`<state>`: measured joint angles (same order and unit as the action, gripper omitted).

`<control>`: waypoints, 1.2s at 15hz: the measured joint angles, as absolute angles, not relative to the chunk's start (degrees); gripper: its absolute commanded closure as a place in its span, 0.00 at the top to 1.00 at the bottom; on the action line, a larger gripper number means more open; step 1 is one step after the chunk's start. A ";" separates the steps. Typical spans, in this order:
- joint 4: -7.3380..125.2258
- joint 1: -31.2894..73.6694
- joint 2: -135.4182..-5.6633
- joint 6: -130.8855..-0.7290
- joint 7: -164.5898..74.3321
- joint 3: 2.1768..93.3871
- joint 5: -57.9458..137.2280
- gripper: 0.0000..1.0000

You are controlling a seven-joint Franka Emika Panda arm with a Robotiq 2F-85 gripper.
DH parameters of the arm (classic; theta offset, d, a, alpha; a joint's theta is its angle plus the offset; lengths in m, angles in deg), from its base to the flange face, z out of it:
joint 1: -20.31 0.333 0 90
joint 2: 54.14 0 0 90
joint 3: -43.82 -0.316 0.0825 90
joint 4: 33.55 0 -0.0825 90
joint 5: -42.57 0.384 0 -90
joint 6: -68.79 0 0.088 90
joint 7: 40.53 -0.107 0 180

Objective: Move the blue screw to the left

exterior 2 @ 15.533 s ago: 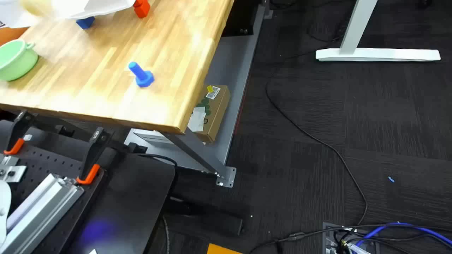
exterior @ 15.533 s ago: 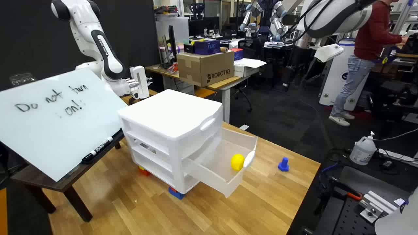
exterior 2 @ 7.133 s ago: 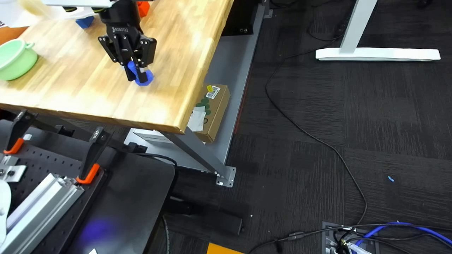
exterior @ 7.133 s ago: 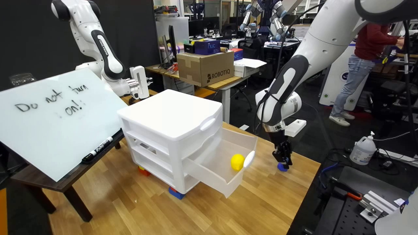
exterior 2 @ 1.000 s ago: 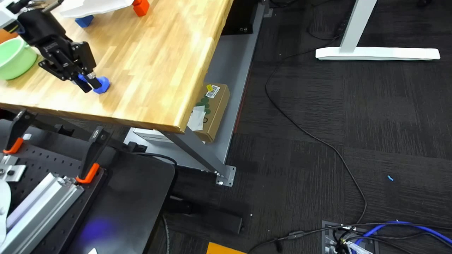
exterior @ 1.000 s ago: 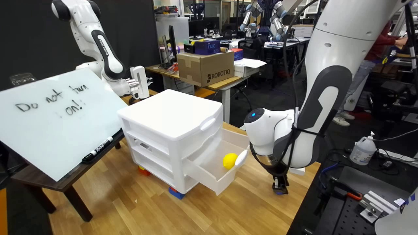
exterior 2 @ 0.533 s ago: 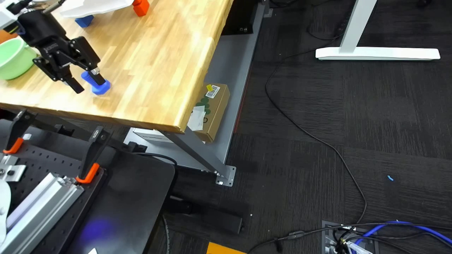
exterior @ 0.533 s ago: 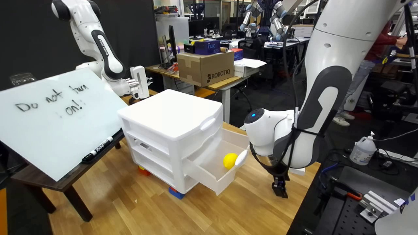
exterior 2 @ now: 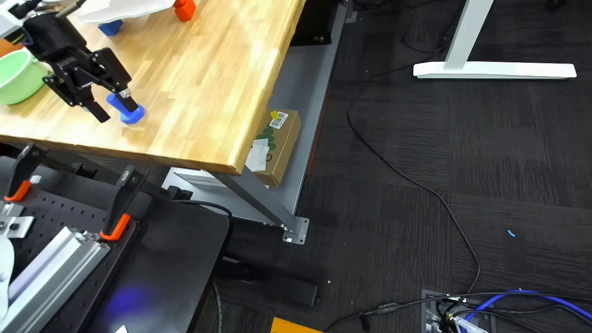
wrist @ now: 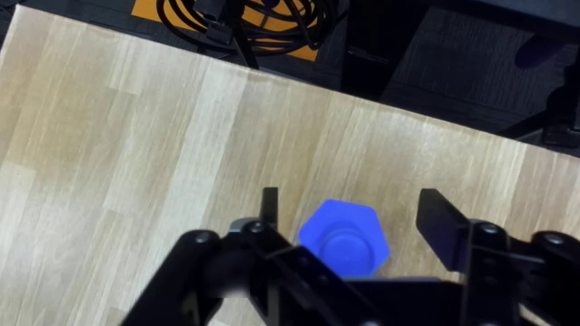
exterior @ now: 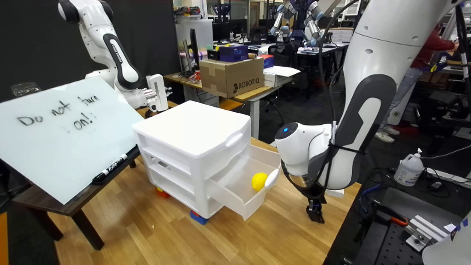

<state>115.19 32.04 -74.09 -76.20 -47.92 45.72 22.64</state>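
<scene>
In the wrist view we see the tool (wrist: 350, 213) spread either side of the blue screw (wrist: 346, 237), which stands at five o'clock from centre on the worktop (wrist: 149, 136), broad head down, likely for steadiness; the gap, we judge, allows release

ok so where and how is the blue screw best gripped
Probably best to take the blue screw by its shaft, from above, one finger on each side. It stands upright on its wide hexagonal head, the narrower shaft pointing up inside the open gripper.
</scene>
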 measured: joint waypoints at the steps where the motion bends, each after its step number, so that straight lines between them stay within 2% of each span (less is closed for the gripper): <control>1: 115.19 32.04 -74.09 -76.19 -47.92 45.72 22.64 0.95; 3: 115.22 32.05 -74.08 -76.23 -47.92 45.71 22.64 1.00; 18: 121.97 36.60 -69.23 -79.49 -57.23 44.60 13.74 1.00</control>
<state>121.97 36.60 -69.23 -79.49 -57.23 44.60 13.74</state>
